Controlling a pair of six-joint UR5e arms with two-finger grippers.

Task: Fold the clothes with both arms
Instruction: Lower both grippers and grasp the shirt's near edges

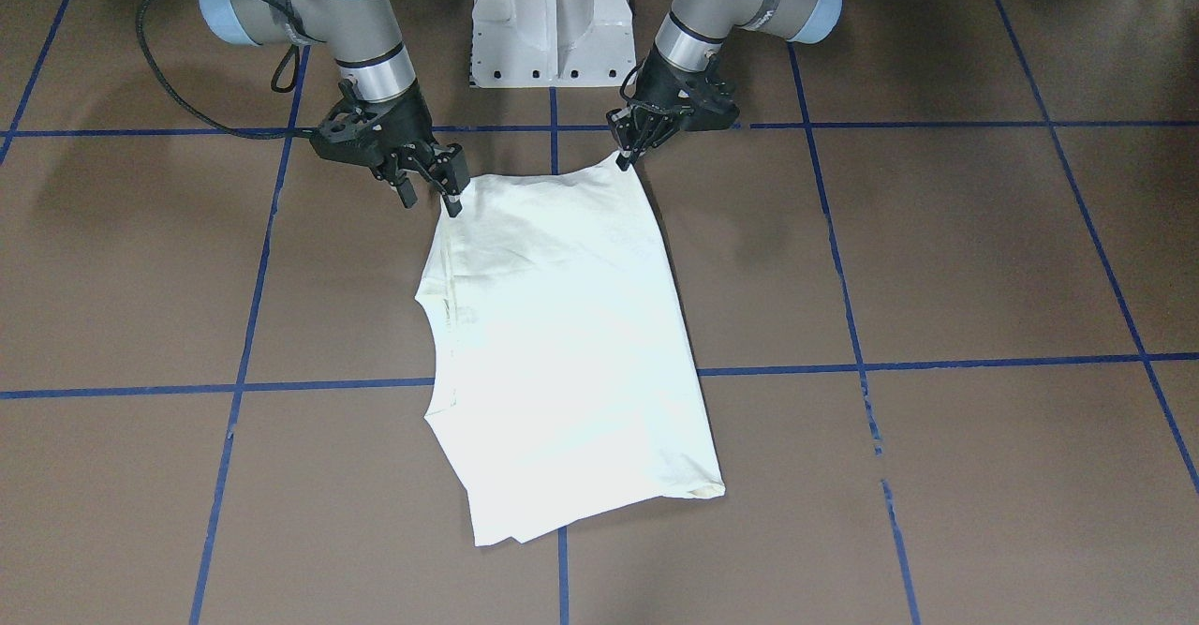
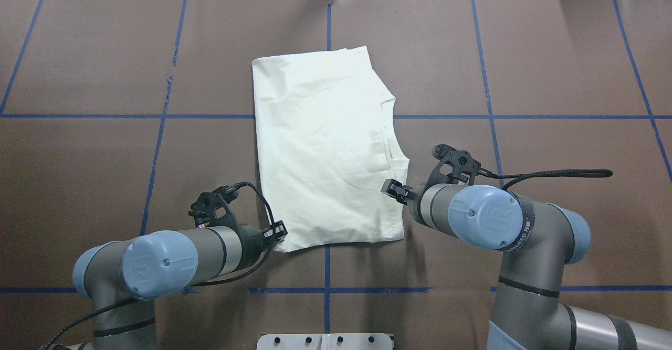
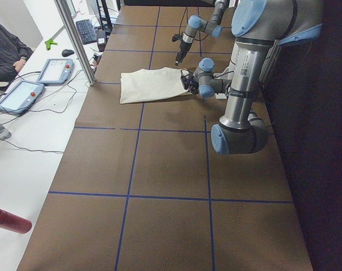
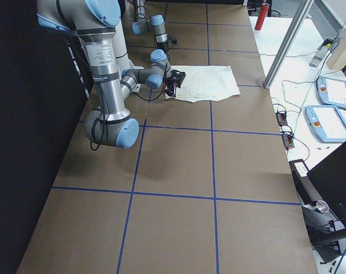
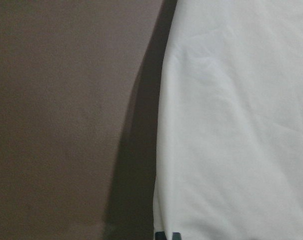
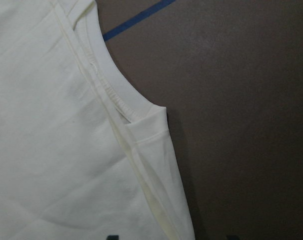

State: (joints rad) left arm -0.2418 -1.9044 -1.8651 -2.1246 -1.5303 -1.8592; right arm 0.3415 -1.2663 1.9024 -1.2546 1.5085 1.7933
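Observation:
The cream shirt (image 1: 562, 344) lies folded on the brown table, plain side up, so the cat print is hidden. It also shows in the overhead view (image 2: 320, 145). My left gripper (image 1: 624, 158) is shut on the shirt's near corner at table height, also seen from overhead (image 2: 278, 233). The left wrist view shows cloth (image 5: 231, 125) and its edge. My right gripper (image 1: 433, 196) is open at the other near corner, its jaws on either side of the shirt's edge (image 2: 391, 187). The right wrist view shows the neckline (image 6: 116, 95).
The white pedestal base (image 1: 548, 25) stands between the arms at the table's near edge. Blue tape lines cross the brown table (image 2: 105, 51). Beyond the far edge are a metal post (image 3: 75, 39), two tablets (image 3: 55, 70) and a red cylinder (image 3: 10, 220).

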